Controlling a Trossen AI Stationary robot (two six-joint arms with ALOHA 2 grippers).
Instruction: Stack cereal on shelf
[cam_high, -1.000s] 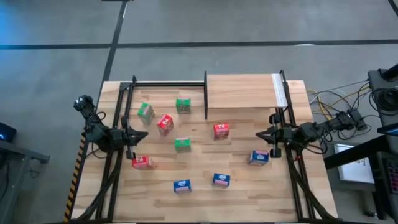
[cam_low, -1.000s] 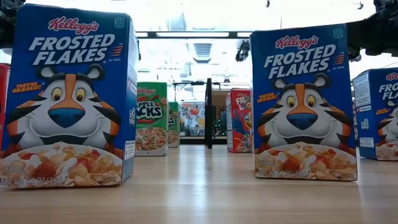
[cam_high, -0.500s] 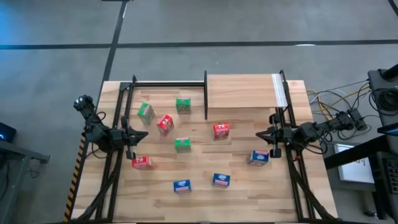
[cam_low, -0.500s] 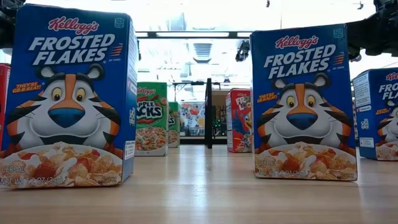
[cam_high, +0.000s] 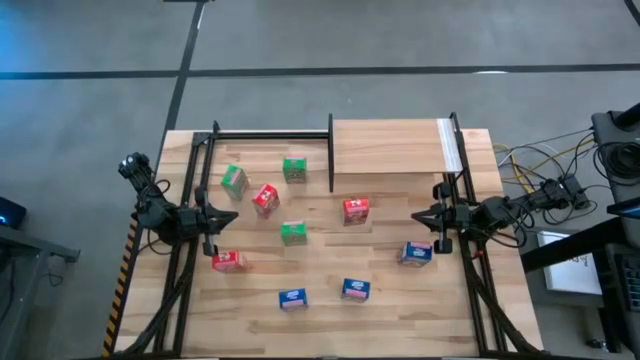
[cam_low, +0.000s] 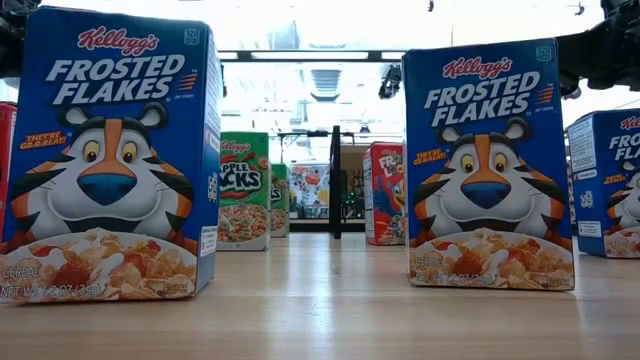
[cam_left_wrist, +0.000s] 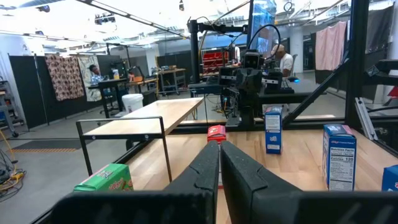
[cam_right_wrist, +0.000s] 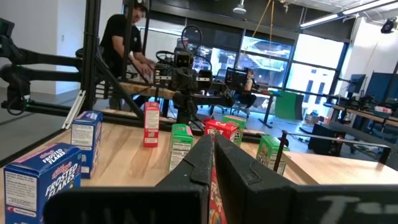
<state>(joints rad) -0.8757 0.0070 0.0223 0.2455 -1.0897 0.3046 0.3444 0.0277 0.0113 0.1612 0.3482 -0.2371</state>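
Nine small cereal boxes stand scattered on the plank table. Green ones (cam_high: 234, 180) (cam_high: 294, 169) (cam_high: 293, 233), red ones (cam_high: 265, 199) (cam_high: 356, 209) (cam_high: 228, 261) and blue ones (cam_high: 292, 298) (cam_high: 355, 289) (cam_high: 417, 252) rest on their bases. The shelf (cam_high: 390, 147), a light-wood panel on black posts with a white strip (cam_high: 447, 146), stands at the far right of the table. My left gripper (cam_high: 236, 218) (cam_left_wrist: 219, 149) hovers shut at the left side, above the table. My right gripper (cam_high: 413, 218) (cam_right_wrist: 212, 142) hovers shut at the right side, near a blue box.
A black frame (cam_high: 262, 133) runs along the far left edge and down both sides of the table. Cables (cam_high: 545, 170) lie off the right edge. In the low view two blue boxes (cam_low: 108, 150) (cam_low: 488, 165) stand close to the near edge. A person (cam_right_wrist: 127, 43) is behind the table.
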